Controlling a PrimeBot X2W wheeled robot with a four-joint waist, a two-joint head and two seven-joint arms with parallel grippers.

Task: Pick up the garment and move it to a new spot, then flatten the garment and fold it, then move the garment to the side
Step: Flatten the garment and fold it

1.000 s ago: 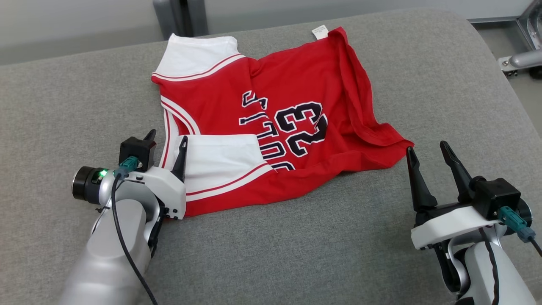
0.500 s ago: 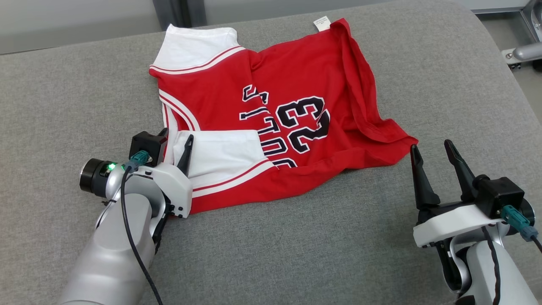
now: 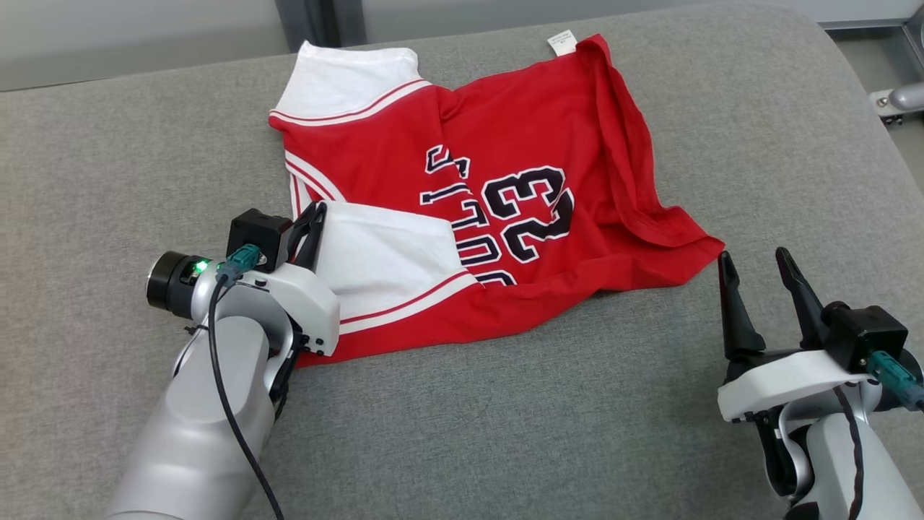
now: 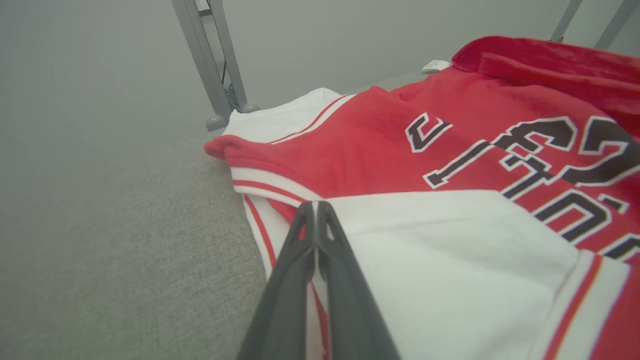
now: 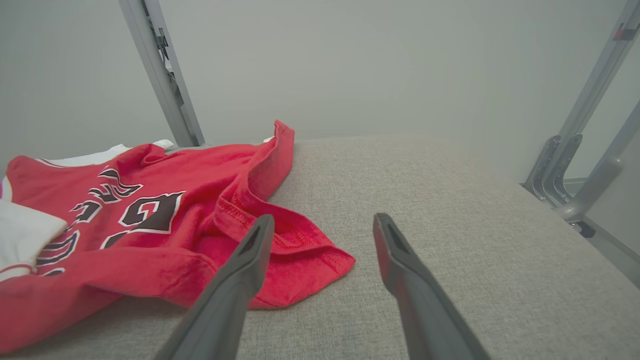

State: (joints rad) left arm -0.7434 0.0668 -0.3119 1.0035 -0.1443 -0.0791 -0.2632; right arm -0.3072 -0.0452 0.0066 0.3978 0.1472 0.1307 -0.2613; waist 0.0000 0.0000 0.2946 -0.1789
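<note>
Close to us, our left gripper (image 3: 309, 217) has its two fingers squeezed tight on the edge of the white sleeve (image 3: 382, 253) of the garment (image 3: 520, 123). Our right gripper (image 3: 753, 254) is low over the soft grey pad (image 3: 505, 419). Its fingers are spread apart with nothing in them, just beside the red corner of the garment. The garment lies crumpled in the middle of the pad, numbers up. Farther away, a small white tag (image 3: 562, 42) sticks out at its far edge. Behind the pad stands a grey post (image 3: 317, 29).
</note>
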